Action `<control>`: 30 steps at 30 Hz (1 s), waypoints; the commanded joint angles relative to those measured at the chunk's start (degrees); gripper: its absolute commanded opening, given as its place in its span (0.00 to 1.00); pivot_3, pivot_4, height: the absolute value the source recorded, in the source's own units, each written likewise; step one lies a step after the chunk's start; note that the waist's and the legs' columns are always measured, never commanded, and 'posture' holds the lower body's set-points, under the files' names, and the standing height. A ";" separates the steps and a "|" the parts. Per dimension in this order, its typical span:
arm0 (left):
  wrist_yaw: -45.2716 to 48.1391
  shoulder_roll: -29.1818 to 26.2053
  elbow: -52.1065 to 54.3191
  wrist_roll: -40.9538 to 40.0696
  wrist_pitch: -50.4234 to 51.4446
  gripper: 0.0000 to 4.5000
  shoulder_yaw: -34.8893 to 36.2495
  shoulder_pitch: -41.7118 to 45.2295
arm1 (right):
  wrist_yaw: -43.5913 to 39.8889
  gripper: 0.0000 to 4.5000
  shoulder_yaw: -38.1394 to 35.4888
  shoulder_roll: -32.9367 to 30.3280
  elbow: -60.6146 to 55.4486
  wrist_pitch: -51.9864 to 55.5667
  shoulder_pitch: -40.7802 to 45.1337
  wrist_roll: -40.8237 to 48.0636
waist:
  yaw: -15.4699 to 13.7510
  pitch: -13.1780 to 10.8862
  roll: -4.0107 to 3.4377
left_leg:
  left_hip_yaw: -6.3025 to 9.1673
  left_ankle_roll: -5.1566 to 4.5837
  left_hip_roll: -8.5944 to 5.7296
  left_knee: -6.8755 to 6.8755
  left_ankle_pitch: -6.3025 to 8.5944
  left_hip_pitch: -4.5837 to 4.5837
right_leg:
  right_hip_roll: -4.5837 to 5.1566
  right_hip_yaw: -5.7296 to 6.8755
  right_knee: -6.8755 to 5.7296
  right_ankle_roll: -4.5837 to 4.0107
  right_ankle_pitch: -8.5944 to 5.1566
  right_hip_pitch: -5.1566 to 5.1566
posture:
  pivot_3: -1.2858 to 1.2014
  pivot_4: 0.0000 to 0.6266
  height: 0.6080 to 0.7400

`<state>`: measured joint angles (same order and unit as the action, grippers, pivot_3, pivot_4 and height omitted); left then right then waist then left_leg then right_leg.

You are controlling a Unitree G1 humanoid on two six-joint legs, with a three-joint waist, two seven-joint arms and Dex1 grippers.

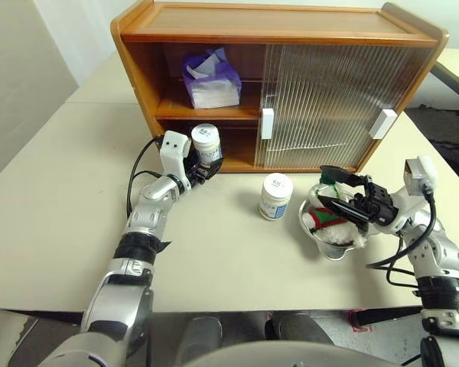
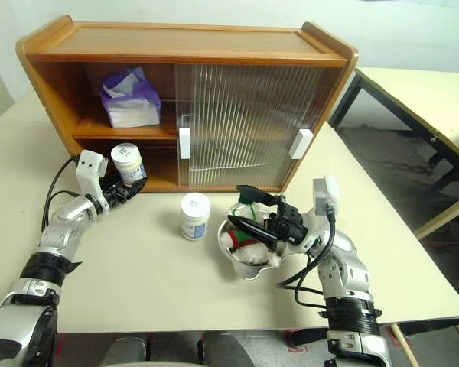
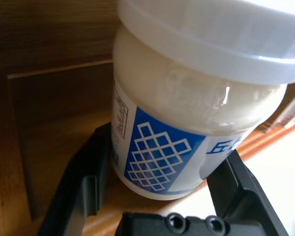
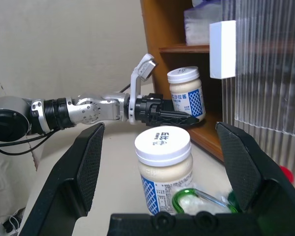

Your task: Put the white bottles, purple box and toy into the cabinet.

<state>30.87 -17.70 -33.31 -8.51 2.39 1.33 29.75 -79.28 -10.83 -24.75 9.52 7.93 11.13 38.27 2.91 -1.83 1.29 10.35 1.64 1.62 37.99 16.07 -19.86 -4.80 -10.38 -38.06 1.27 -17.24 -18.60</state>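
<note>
Left hand [image 1: 206,162] pinching a white bottle [image 1: 206,142] at the cabinet [image 1: 141,84] lower shelf's lip — could catch and tip. Right hand [image 1: 338,193] spread wide above the toy [image 1: 327,220].

A pale cream table [image 1: 53,229] carries the scene. A shiny metal bowl [image 1: 330,246] stands on it near the front right. Behind, on the right, a second pale table [image 2: 428,95] with dark legs stands over a grey floor [image 2: 382,153].
</note>
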 commanded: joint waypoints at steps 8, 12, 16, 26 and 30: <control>-8.37 3.04 -16.60 6.39 -1.16 0.70 -1.27 11.14 | 0.82 1.00 -0.10 -0.09 -1.47 0.45 -0.65 0.71 | -0.78 -0.18 0.11 | 0.15 -0.90 -0.20 0.03 -0.06 0.10 | 0.11 0.09 0.01 0.28 -0.02 0.19 | 0.46 0.07 1.00; -11.30 3.72 -21.13 6.59 -1.70 0.70 -0.05 14.06 | 0.99 1.00 0.05 -0.02 -1.80 0.53 -0.64 0.76 | -0.49 -0.43 0.28 | 0.17 -1.03 -0.42 0.01 -0.44 0.13 | 0.25 0.10 0.00 0.12 0.23 0.23 | 0.46 0.06 1.00; -13.56 4.19 -24.25 6.59 -1.97 0.70 0.82 15.98 | 0.91 1.00 0.04 -0.21 -1.80 0.62 -0.42 0.77 | 0.05 -0.58 0.33 | 0.30 -0.92 -0.69 -0.02 -0.81 0.08 | 0.37 0.05 0.00 0.07 0.26 0.23 | 0.46 0.06 1.00; -15.07 6.25 -26.64 5.38 -2.54 0.70 2.21 17.23 | 0.87 1.00 -0.11 -0.69 -2.21 1.14 -0.48 0.98 | 0.05 -0.63 0.29 | 0.42 -0.86 -1.05 -0.13 -1.00 -0.08 | 0.57 0.02 -0.01 0.06 0.27 0.22 | 0.46 0.07 1.00; -14.77 7.39 -27.81 5.01 -2.71 0.78 3.14 18.37 | 0.93 1.00 -0.11 -0.76 -2.86 1.68 -0.83 1.10 | 0.01 -0.72 0.27 | 0.42 -0.86 -1.10 -0.16 -1.07 -0.10 | 0.59 0.01 -0.01 0.07 0.27 0.22 | 0.46 0.06 1.00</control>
<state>15.57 -10.67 -59.75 -2.93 -0.99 4.00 46.26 -78.35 -10.83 -24.98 7.53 9.08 10.54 38.49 2.92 -2.55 1.56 10.77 0.78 0.52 37.83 14.98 -19.96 -4.20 -10.36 -38.06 1.35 -16.97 -18.38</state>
